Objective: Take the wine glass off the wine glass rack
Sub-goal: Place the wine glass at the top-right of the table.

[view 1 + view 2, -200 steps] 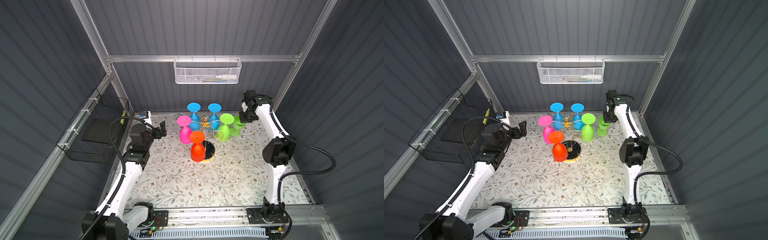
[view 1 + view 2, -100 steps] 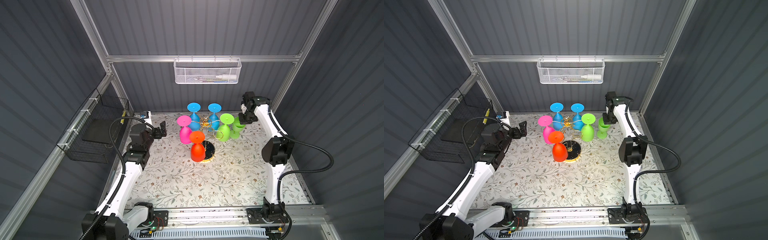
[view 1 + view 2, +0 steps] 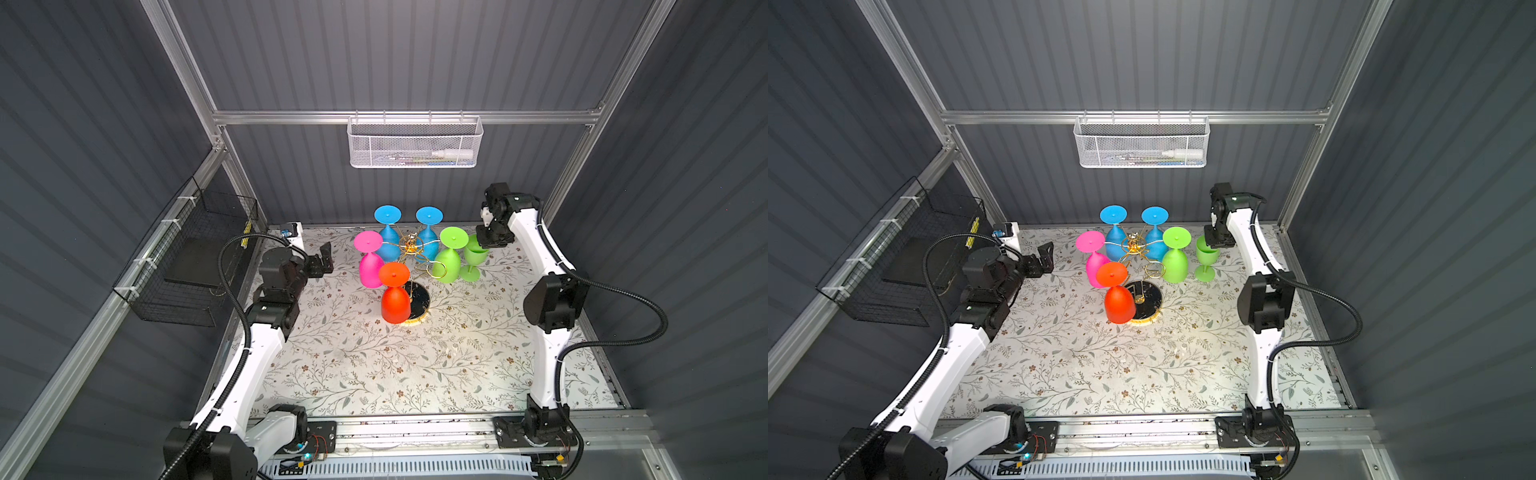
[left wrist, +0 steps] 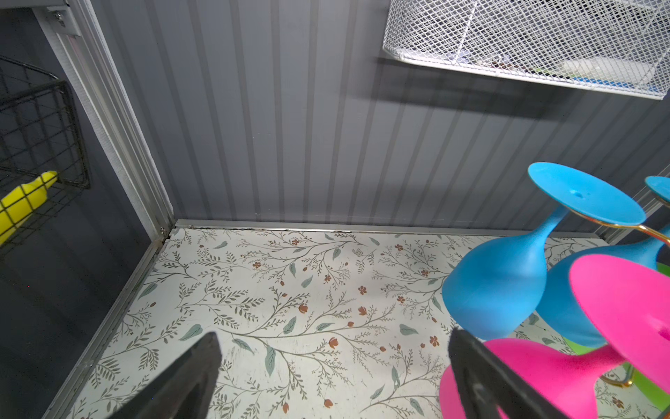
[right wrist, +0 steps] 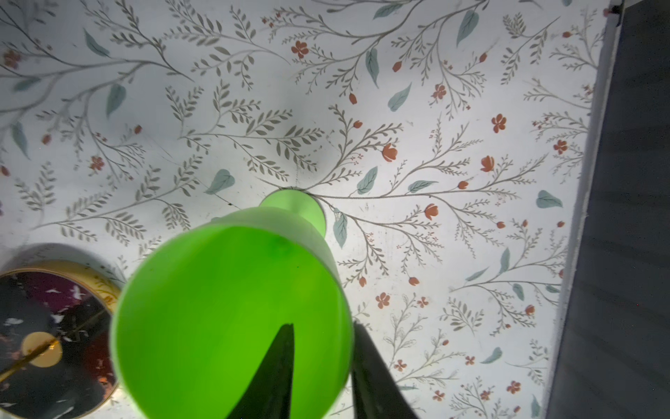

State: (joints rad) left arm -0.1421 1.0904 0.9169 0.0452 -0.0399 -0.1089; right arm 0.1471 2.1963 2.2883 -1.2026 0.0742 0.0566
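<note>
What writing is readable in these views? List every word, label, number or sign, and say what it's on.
No text can be read anywhere.
White tube in the white mesh basket: any print is too small and blurred to read.
Yellow object behind the black wire: no lettering shows.
Wine glass rack: no label shows.
</note>
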